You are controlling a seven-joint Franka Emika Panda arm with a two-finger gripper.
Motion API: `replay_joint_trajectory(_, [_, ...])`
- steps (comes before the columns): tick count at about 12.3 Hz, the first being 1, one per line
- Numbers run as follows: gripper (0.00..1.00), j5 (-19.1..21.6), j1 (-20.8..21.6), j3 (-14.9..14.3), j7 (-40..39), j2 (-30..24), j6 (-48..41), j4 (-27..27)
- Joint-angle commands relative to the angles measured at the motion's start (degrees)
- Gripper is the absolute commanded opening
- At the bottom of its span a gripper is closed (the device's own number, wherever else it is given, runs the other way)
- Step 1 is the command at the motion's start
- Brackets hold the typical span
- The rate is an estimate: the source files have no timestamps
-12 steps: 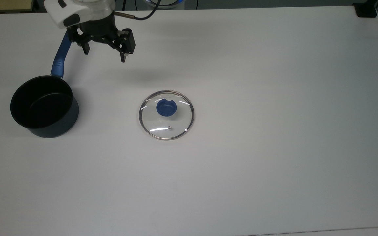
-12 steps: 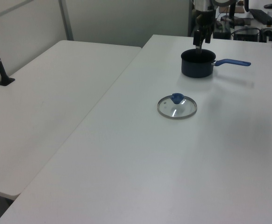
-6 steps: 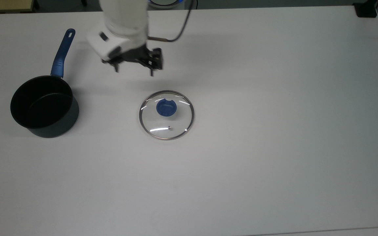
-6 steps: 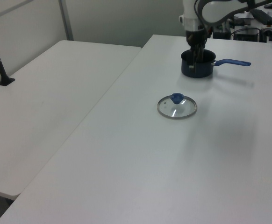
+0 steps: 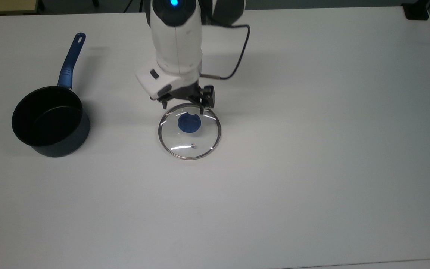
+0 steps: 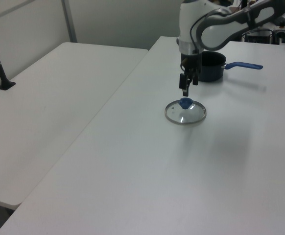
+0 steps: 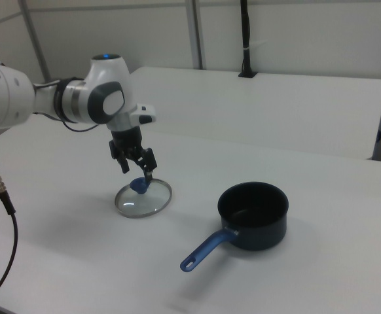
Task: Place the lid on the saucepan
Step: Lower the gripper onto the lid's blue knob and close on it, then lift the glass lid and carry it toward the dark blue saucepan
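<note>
In the top view the gripper (image 5: 182, 104) sits a little above frame centre, fingers spread apart over the far edge of the lid (image 5: 189, 131), which lies flat on the table (image 5: 312, 149); the saucepan (image 5: 50, 121) stands at mid-left, well apart. In the left view the gripper (image 6: 186, 88) hangs just above the lid's blue knob (image 6: 185, 102), likely lining up to grasp it. In the right view the lid (image 7: 143, 197) lies left of centre, the saucepan (image 7: 254, 214) right of centre, open for it.

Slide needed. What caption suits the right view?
Open pincer poised just above the glass lid, empty saucepan waiting alongside.
</note>
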Motion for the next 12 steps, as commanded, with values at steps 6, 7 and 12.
replay_joint_trajectory(6, [1.00, -0.93, 1.22, 1.47, 2.17, 5.95, 7.98, 0.13])
replay_joint_trajectory(7, [1.00, -0.84, 1.05, 1.47, 2.09, 5.95, 7.98, 0.13])
replay_joint_trajectory(12, [0.45, -0.75, 0.08, 1.12, 1.30, 4.55, 7.63, 0.13])
